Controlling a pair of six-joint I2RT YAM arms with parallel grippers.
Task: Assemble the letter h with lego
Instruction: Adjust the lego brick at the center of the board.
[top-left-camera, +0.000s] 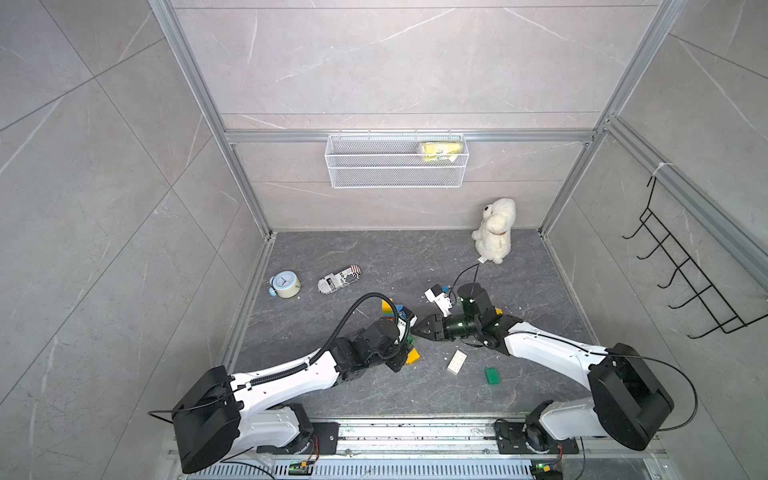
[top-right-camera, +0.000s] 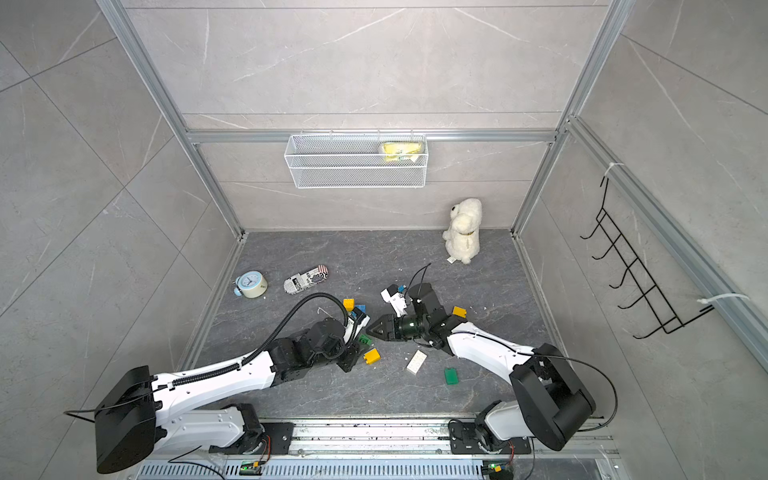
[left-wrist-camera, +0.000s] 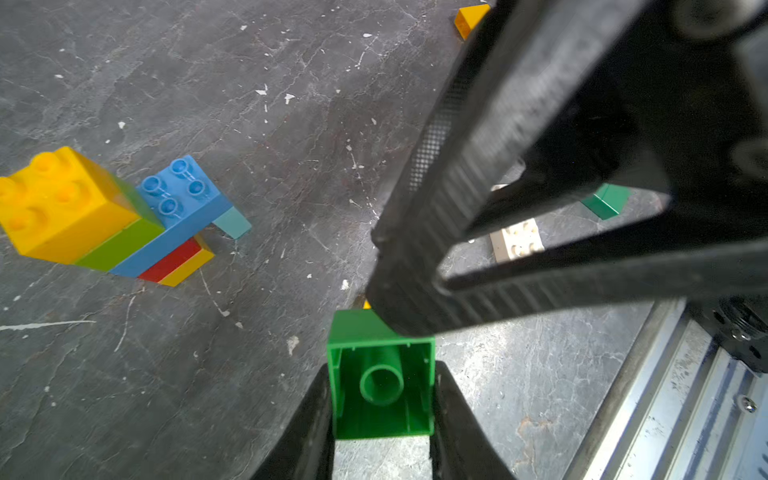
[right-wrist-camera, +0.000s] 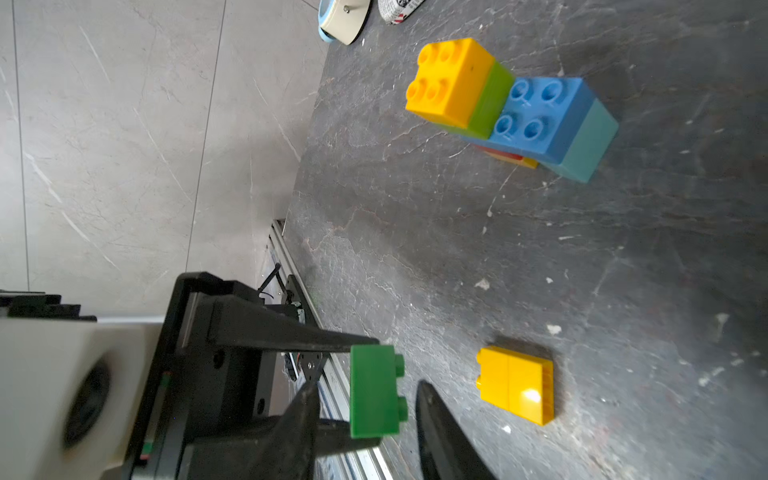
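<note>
My left gripper (left-wrist-camera: 381, 399) is shut on a green square lego brick (left-wrist-camera: 353, 328), hollow underside facing the left wrist camera. My right gripper (right-wrist-camera: 368, 386) is open, one finger on each side of that same green brick (right-wrist-camera: 374, 399), with a gap showing at the studs. In both top views the two grippers meet tip to tip at the brick (top-left-camera: 410, 340) (top-right-camera: 365, 340). A joined stack of yellow, lime, blue, red and light blue bricks (left-wrist-camera: 124, 224) (right-wrist-camera: 511, 108) (top-left-camera: 390, 309) stands just beyond them on the floor.
Loose bricks lie nearby: yellow (top-left-camera: 412, 356), white oblong (top-left-camera: 456, 361), flat dark green (top-left-camera: 492, 375), orange-yellow (top-right-camera: 459, 311). An alarm clock (top-left-camera: 284, 285) and a patterned case lie at the left. A white plush toy (top-left-camera: 494, 230) sits at the back right.
</note>
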